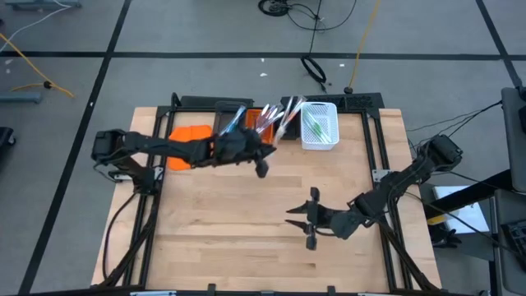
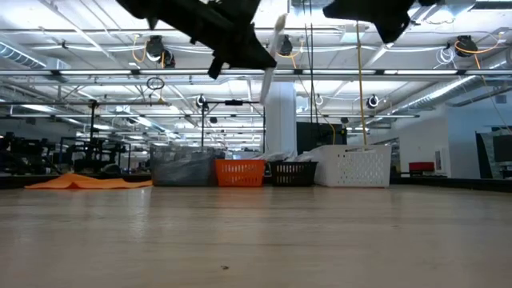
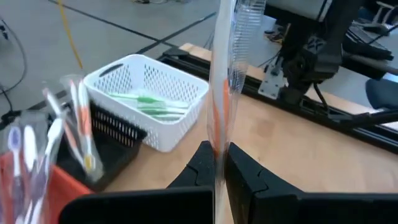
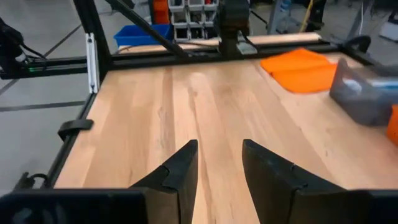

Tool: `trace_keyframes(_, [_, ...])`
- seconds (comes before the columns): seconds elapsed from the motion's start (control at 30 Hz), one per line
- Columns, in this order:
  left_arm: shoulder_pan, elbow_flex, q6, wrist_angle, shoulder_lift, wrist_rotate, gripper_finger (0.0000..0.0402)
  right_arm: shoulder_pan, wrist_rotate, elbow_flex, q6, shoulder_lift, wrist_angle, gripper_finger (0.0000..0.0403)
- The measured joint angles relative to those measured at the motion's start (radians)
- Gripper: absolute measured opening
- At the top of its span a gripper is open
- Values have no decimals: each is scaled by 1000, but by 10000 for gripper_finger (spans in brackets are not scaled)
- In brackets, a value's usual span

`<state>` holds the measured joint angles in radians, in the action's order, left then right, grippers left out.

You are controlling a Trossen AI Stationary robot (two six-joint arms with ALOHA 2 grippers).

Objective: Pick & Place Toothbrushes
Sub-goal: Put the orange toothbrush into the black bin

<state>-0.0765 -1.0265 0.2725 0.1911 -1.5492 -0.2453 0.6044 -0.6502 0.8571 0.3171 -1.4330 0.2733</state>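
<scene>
Our left gripper [image 1: 261,167] hangs above the table near the bins, its fingers clamped on a clear toothbrush [image 3: 225,81] with an orange streak, held upright; more toothbrushes [image 1: 275,117] stand in the orange and black bins, and green ones [image 1: 316,125] lie in the white mesh bin [image 1: 320,144]; our right gripper [image 1: 310,222] hovers over bare wood, fingers apart, holding nothing.
</scene>
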Motion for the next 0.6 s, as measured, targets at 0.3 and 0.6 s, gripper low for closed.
trace_keyframes(0.3, [-116, -199, -16, -51, -185, 114, 4, 0, 52, -58, 64, 0, 14, 116])
trace_keyframes(0.6, [-191, -482, -85, -273, -401, 125, 4, 15, 105, -61, 33, 0, 14, 116])
